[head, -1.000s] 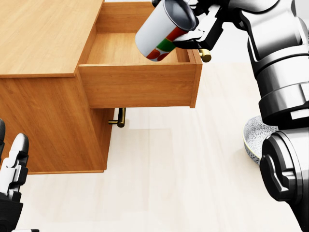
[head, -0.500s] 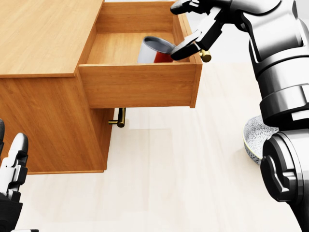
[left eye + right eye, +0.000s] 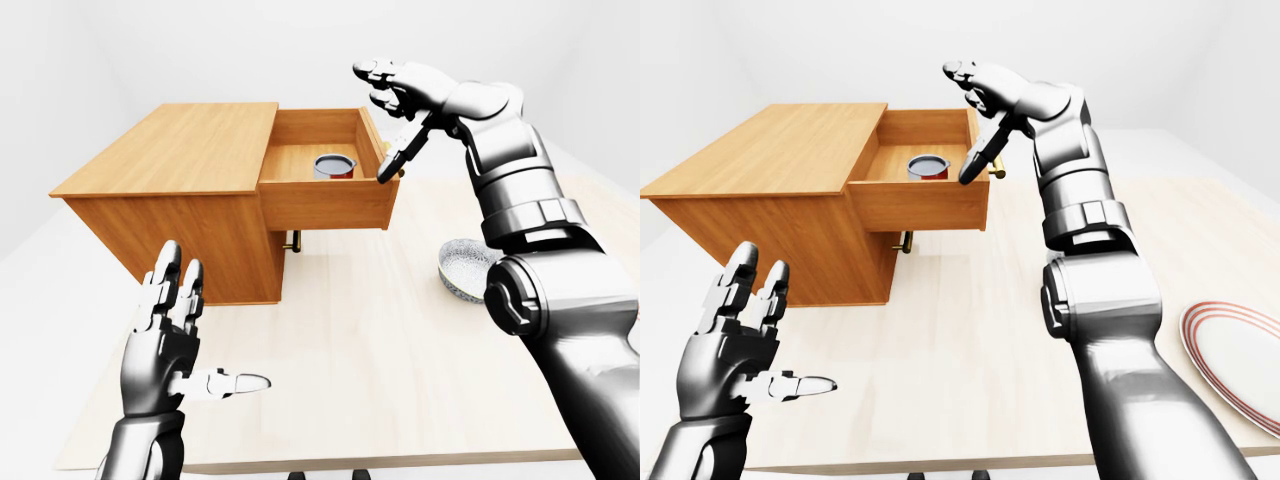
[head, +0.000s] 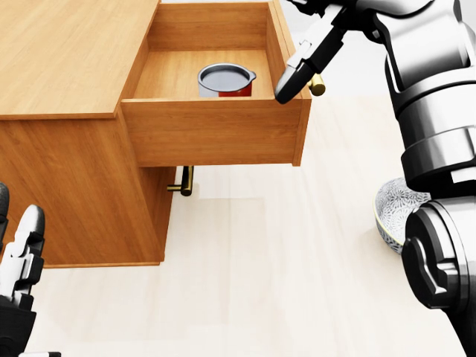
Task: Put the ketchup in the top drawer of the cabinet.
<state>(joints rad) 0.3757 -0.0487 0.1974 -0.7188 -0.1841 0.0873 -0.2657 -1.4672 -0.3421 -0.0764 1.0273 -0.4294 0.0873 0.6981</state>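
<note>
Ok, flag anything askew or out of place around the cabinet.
Nothing spilled or damaged. The ketchup stands upright inside the top drawer, which is pulled wide open. The right hand hovers open above the drawer's right wall.

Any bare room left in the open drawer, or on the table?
Drawer: floor bare left of the ketchup; also bare at the right wall, under the open right hand. Table: bare between cabinet and bowl.
</note>
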